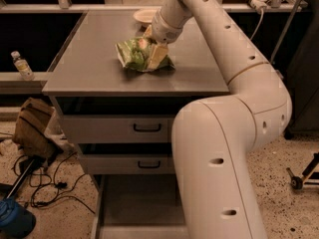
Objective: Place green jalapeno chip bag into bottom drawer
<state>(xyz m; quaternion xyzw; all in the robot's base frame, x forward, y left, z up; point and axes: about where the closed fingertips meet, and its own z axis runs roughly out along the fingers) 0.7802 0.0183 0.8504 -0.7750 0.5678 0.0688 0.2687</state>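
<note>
The green jalapeno chip bag [135, 54] lies on the grey cabinet top [89, 59], near its middle. My gripper [154, 51] hangs from the white arm and is down on the bag's right end, touching it. The bag rests on the surface. The bottom drawer [134, 200] is pulled out at the foot of the cabinet, with its flat floor showing. My arm's large lower segment [219, 173] hides the drawer's right part.
A white bowl [144, 16] sits at the back of the cabinet top, just behind the gripper. Two upper drawers with black handles [147, 128] are shut. A water bottle [22, 66], a brown bag [35, 128], cables [45, 183] and a blue object [12, 220] lie to the left.
</note>
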